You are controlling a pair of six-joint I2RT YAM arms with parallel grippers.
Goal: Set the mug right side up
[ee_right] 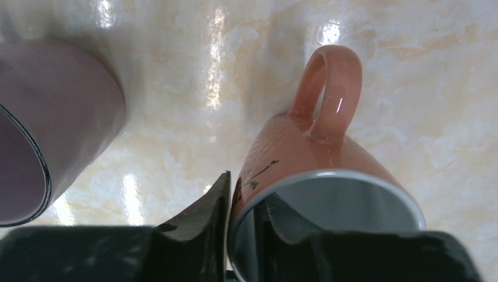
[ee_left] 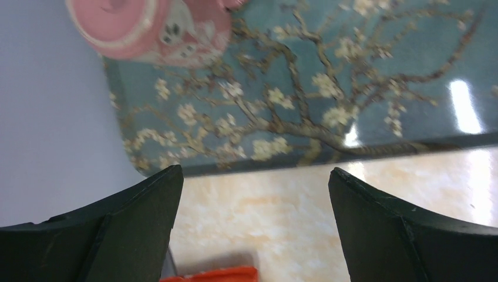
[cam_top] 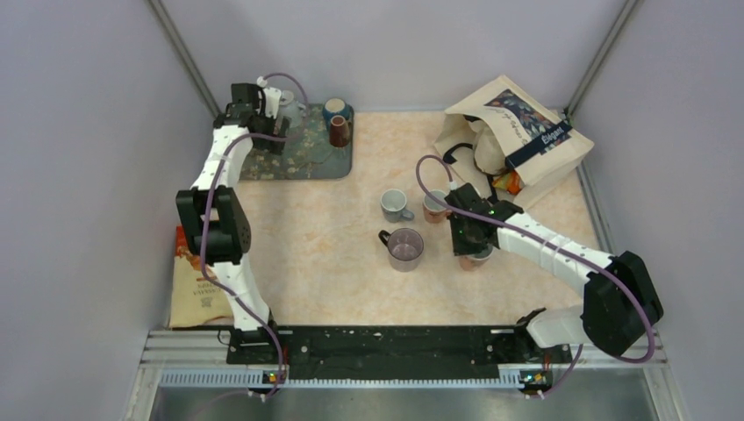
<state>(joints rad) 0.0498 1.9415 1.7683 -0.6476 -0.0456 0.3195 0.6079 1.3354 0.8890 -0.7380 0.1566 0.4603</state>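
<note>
Item: salmon mug, sitting right of centre on the marble-look table, mouth facing up toward the wrist camera and handle pointing away. The right gripper is opening to let go of its wall, one finger outside the rim and one inside (whether the base is resting flat, I cannot tell). A lilac mug is standing just beside. The left gripper is hanging wide open and empty over the blossom-patterned tray, apparently out of the way.

Seven mugs, one floral tray, one tote bag and one brown paper packet
</note>
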